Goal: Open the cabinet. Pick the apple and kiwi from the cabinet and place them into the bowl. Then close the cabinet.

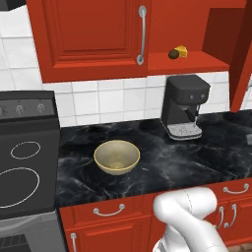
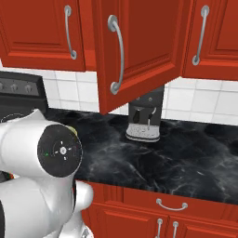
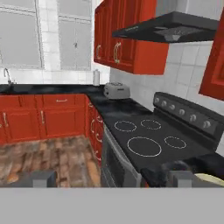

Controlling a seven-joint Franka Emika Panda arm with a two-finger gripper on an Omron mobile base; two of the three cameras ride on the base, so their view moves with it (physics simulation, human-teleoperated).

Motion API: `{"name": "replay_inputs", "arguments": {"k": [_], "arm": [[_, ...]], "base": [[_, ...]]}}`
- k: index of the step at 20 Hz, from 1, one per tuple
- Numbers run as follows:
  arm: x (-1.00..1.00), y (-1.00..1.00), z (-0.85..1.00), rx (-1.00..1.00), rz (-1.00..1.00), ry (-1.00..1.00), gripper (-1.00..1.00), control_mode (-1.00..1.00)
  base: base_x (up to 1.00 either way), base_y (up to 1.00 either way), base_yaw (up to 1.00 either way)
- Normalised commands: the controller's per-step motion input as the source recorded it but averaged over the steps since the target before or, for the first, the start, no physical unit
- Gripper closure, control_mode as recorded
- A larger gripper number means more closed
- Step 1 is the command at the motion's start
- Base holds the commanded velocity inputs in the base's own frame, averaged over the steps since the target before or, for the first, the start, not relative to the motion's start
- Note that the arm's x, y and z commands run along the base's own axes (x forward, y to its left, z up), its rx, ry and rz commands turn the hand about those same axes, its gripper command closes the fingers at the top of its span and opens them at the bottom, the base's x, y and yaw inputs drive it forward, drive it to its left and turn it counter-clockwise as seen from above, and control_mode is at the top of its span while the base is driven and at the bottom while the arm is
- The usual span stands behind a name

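The red cabinet (image 1: 93, 39) has its left door shut and its right door (image 2: 139, 46) swung open. On the bare shelf lies the dark kiwi (image 1: 173, 54), with a yellow cheese wedge (image 1: 182, 50) touching its right side. The apple is hidden. The tan bowl (image 1: 116, 156) stands on the black counter below the shut door, and its rim (image 3: 211, 178) shows at the lower right of the hand view. My gripper (image 3: 111, 181) is open with nothing between its fingers. It points sideways over the stove, away from the cabinet.
A black coffee machine (image 1: 184, 106) stands on the counter under the open shelf. The stove (image 1: 24, 162) lies left of the bowl, with a range hood (image 3: 170, 28) above it. My white arm (image 1: 189, 216) is folded low in front of the drawers.
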Motion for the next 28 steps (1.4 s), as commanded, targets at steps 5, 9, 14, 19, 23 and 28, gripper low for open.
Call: {"name": "replay_inputs", "arguments": {"k": [5,9,14,19,23,28], "arm": [[-0.13,1.00,0.43,-0.16,-0.38,-0.51,-1.00,-1.00],[0.53,0.34,0.00,-0.12,-0.66,-0.03,-1.00,-1.00],[0.87,-0.20,-0.01,0.00,-0.61,0.04,-1.00,-1.00],[0.97,-0.60,-0.09,0.00,-0.63,0.10,-1.00,-1.00],[0.94,-0.66,-0.07,0.00,-0.62,0.13,-1.00,-1.00],[1.00,-0.44,-0.23,0.00,-0.47,0.06,-1.00,-1.00]], "base": [[0.00,0.00,0.00],[0.00,0.00,0.00],[0.00,0.00,0.00],[0.00,0.00,0.00],[0.00,0.00,0.00],[0.00,0.00,0.00]]}}
